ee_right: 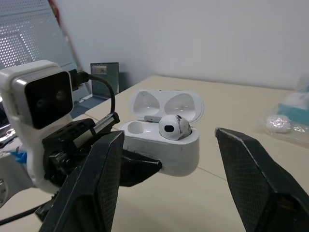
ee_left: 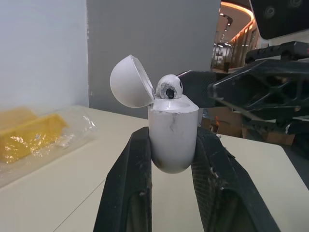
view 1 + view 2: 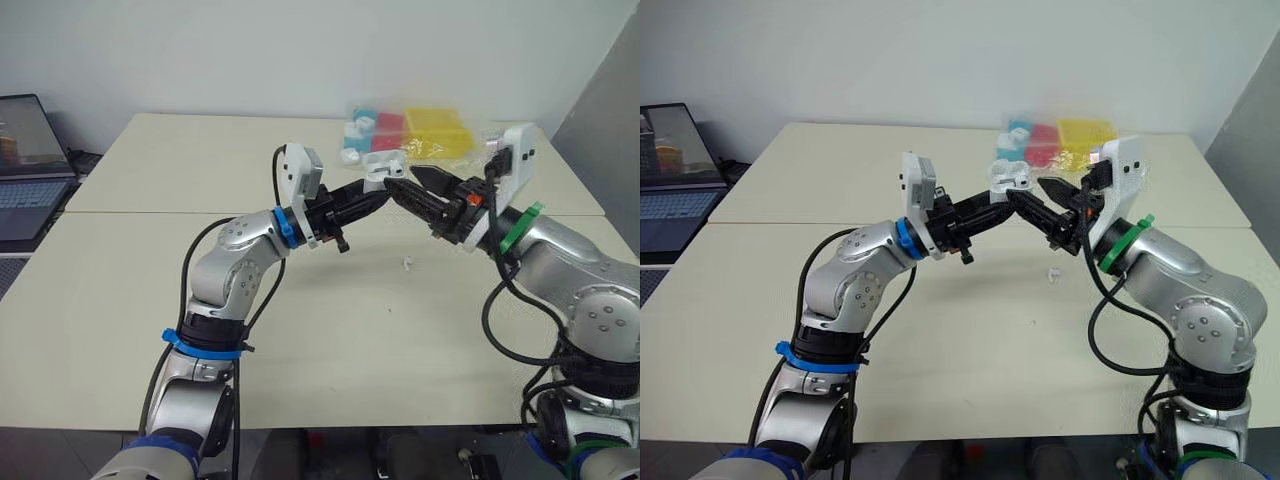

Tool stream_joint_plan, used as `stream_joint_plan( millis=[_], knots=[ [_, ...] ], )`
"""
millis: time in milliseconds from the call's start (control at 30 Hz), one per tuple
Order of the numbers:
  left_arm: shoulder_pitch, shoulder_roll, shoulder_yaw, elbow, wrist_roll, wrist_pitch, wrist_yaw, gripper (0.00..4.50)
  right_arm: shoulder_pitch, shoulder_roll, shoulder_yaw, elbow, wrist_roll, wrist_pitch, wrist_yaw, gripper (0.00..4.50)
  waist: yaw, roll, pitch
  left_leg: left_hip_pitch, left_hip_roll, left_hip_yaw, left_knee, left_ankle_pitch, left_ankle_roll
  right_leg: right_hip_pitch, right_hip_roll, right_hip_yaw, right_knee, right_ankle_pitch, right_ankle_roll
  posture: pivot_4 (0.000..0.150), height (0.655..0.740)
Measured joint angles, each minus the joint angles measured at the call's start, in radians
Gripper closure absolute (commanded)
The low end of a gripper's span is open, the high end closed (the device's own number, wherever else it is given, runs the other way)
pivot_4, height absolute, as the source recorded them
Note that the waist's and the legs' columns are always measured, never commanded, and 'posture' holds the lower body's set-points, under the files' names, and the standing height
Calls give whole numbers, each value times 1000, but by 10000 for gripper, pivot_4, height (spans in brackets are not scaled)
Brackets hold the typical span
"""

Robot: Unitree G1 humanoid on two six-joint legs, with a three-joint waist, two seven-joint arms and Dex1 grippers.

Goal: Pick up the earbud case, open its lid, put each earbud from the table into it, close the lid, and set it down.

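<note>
Left gripper (image 2: 171, 140) clamped on earbud case (image 1: 164, 147), lid (image 2: 129, 81) open, one earbud (image 1: 170, 127) seated inside. Right gripper (image 1: 168, 133) spread wide, empty, just before case. Step: loading earbuds. Next, likely: reach second earbud (image 3: 408, 264) on table (image 3: 300, 330) beneath right gripper, pinch carefully.

The setting is taken for a lab or office workroom. 2 plain cream tables (image 3: 120, 320) are set edge to edge before a bare white wall (image 3: 300, 50). An open laptop (image 3: 30, 165) is placed at the far left. A grey partition (image 3: 610, 120) is seen at the right, and a clear bag of coloured boxes (image 3: 415, 130) on the far table.
</note>
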Motion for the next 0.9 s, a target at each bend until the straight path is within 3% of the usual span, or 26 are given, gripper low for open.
stream_joint_plan(
  millis=[33,100,200,267,367,600,900],
  knots=[
    [4,17,6,1,0,-1,-11,37627,-10,-60,-6,22,6,11,48,13991,0,0,0,0,0,0,-1,0,0,1,0,0,-2,1,1,1500,7400],
    [10,41,14,4,4,-7,-25,37627,-14,-136,-4,57,-4,12,122,8588,0,0,0,-1,0,0,-1,0,0,1,0,0,-4,1,1,1500,7400],
    [25,86,19,14,10,-20,-53,37627,-13,-312,141,153,-135,4,270,190,0,0,0,-1,1,1,-1,-1,1,1,0,0,-5,1,0,1500,7400],
    [39,99,33,22,11,-28,-58,37627,-11,-314,197,227,-205,-14,312,190,-1,0,0,-1,0,2,-1,-1,1,0,0,1,-5,1,0,1500,7400],
    [49,106,42,22,12,-29,-51,37627,-18,-235,233,331,-281,-48,312,190,-2,0,0,-2,1,1,-1,-1,1,0,1,1,-5,2,1,1500,7400],
    [103,104,55,-42,10,-19,7,37627,68,41,251,469,-471,-171,127,190,4,0,0,-3,0,0,0,-1,1,-1,0,0,-5,3,-1,1500,7400],
    [114,103,54,-78,8,3,38,37627,207,171,277,551,-677,-411,71,190,0,0,0,-2,0,2,1,-1,1,0,0,2,-4,4,3,1500,7400]
  ],
)
